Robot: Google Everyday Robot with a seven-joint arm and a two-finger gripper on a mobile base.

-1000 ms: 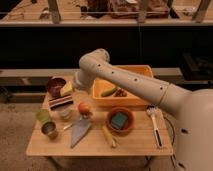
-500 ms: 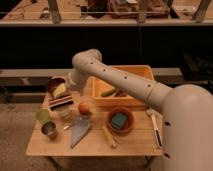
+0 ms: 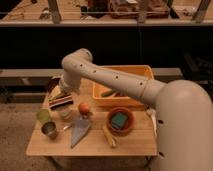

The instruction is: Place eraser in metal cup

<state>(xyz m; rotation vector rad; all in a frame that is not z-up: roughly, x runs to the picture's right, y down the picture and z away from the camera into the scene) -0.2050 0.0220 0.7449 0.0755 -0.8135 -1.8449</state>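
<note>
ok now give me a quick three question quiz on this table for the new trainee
1. Multiple choice: the gripper is nearest which thing? a) eraser b) teal sponge c) orange fruit
2. True or false: the eraser already lies in the metal cup.
3. Short answer: which cup stands just behind the metal cup?
Key: 1 a, near the table's left end as seen. 2 false, it lies on the table. 3 the pale green cup.

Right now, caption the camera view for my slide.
Open hand poised over the eraser at picture left; metal cup stands by the table's front-left corner.
</note>
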